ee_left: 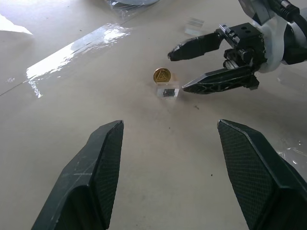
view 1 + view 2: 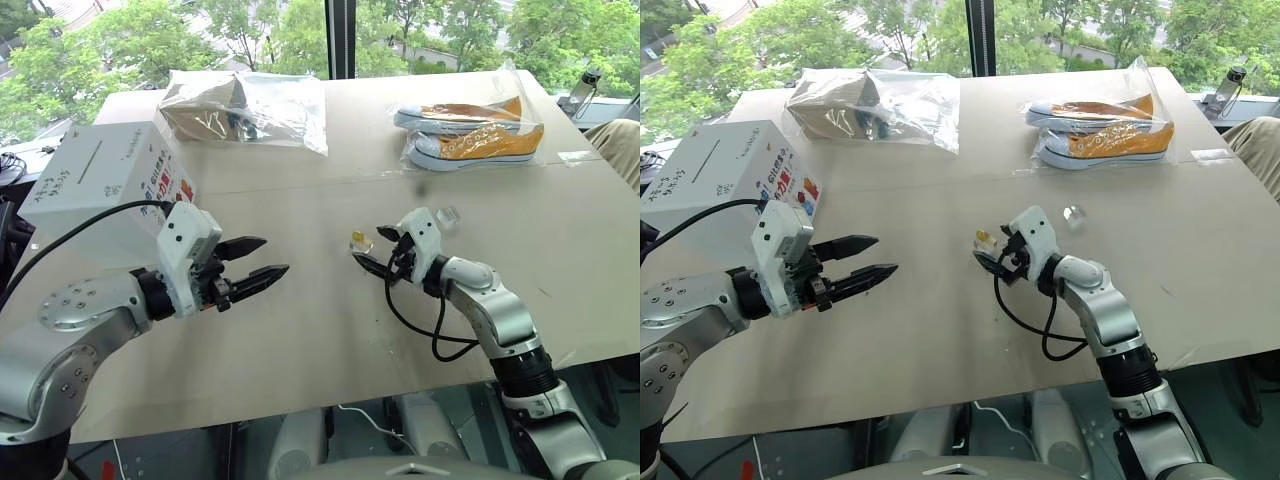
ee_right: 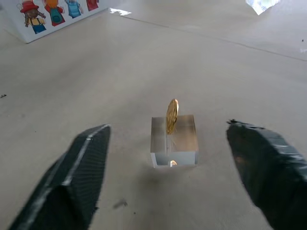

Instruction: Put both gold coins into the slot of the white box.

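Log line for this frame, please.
right gripper: open beside gold coin upright in clear block | left gripper: open, empty | white box: untouched

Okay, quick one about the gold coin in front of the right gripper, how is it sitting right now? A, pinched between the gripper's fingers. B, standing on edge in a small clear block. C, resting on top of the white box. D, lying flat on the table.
B: the gold coin stands upright on its edge in a small clear block on the table, with the right gripper open on either side and not touching it.
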You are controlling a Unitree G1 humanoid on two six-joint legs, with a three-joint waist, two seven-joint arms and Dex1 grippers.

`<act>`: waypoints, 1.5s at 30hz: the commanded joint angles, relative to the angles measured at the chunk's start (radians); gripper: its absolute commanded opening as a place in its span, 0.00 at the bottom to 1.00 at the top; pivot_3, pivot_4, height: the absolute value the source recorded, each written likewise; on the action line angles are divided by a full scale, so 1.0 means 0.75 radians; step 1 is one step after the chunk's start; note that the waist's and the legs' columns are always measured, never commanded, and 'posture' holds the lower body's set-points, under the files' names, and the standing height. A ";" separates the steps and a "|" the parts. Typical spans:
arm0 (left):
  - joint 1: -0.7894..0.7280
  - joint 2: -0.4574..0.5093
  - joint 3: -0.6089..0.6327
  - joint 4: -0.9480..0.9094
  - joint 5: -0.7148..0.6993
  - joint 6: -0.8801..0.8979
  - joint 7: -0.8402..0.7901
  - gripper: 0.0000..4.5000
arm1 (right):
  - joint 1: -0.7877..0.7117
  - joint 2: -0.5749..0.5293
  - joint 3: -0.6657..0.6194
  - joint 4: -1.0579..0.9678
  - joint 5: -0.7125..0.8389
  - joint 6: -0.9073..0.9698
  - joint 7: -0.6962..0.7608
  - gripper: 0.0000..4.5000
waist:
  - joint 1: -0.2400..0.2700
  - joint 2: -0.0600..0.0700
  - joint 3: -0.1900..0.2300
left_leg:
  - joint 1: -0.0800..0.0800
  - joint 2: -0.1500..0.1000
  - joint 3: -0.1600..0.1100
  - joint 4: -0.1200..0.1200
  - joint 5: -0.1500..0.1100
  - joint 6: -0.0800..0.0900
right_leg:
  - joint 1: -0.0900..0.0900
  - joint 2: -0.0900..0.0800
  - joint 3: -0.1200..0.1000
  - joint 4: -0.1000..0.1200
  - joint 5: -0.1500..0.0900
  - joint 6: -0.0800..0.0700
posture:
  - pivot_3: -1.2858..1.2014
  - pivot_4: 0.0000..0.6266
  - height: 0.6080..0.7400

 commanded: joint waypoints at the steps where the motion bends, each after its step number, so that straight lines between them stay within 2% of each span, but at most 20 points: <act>1: -0.007 0.006 0.010 -0.018 0.006 -0.026 -0.013 0.70 | -0.037 0.015 0.000 -0.015 0.000 -0.031 -0.010 0.93 | 0.000 0.000 0.000 | 0.000 0.000 0.000 0.000 0.000 0.000 | 0.000 0.000 0.000 0.000 0.000 0.000 | 0.52 0.24 1.00; 12: -0.006 0.004 0.011 -0.004 0.031 -0.038 -0.027 0.70 | -0.129 0.117 0.019 0.176 -0.033 -0.079 -0.047 0.93 | -0.001 0.000 0.000 | 0.000 0.000 0.000 0.000 0.000 0.000 | 0.000 0.000 0.000 0.000 0.000 0.000 | 0.52 0.24 1.00; 13: -0.004 0.004 0.012 -0.004 0.031 -0.039 -0.029 0.70 | -0.131 0.125 0.015 0.186 -0.035 -0.091 -0.052 0.81 | -0.001 0.000 0.000 | 0.000 0.000 0.000 0.000 0.000 0.000 | 0.000 0.000 0.000 0.000 0.000 0.000 | 0.52 0.24 1.00; 19: 0.003 0.008 0.025 -0.001 0.004 -0.017 -0.058 0.70 | -0.132 0.135 0.011 0.188 -0.035 -0.121 -0.041 0.25 | -0.001 0.000 0.000 | 0.000 0.000 -0.001 0.000 0.000 0.000 | 0.000 0.000 -0.001 -0.001 0.000 0.000 | 0.52 0.24 1.00; 21: 0.000 0.004 0.024 -0.002 0.003 -0.018 -0.061 0.70 | -0.131 0.133 0.012 0.186 -0.036 -0.123 -0.040 0.02 | -0.001 0.000 0.000 | 0.000 0.000 -0.001 0.000 0.000 0.000 | 0.000 0.000 -0.001 0.000 0.000 0.000 | 0.52 0.24 1.00; 31: -0.003 -0.030 0.010 0.002 0.009 -0.032 -0.048 0.70 | -0.121 0.141 -0.016 0.153 0.005 -0.120 -0.033 0.01 | -0.001 0.001 0.000 | 0.000 0.000 -0.001 -0.001 0.000 0.000 | 0.000 0.000 -0.001 -0.001 0.000 0.000 | 0.52 0.24 1.00; 38: -0.038 -0.158 0.033 0.026 -0.071 -0.038 0.019 0.70 | -0.127 0.272 -0.160 0.023 0.312 0.091 -0.035 0.01 | 0.000 0.001 0.001 | -0.001 0.000 -0.002 -0.001 0.000 0.000 | 0.000 -0.001 -0.002 0.000 0.000 0.000 | 0.52 0.24 1.00; 41: -0.147 -0.352 0.065 0.050 -0.275 -0.034 0.190 0.70 | -0.188 0.409 -0.343 -0.085 0.709 0.340 -0.123 0.01 | 0.009 0.001 0.001 | -0.002 0.000 -0.004 0.000 0.000 0.000 | 0.000 -0.002 -0.003 0.000 0.000 0.000 | 0.52 0.24 1.00; 45: -0.273 -0.657 0.053 0.057 -0.540 -0.121 0.466 0.70 | -0.247 0.485 -0.457 -0.146 0.998 0.462 -0.190 0.01 | 0.013 0.000 0.000 | -0.003 -0.001 -0.006 0.002 0.000 0.000 | 0.000 -0.011 -0.006 0.000 0.001 0.000 | 0.52 0.24 1.00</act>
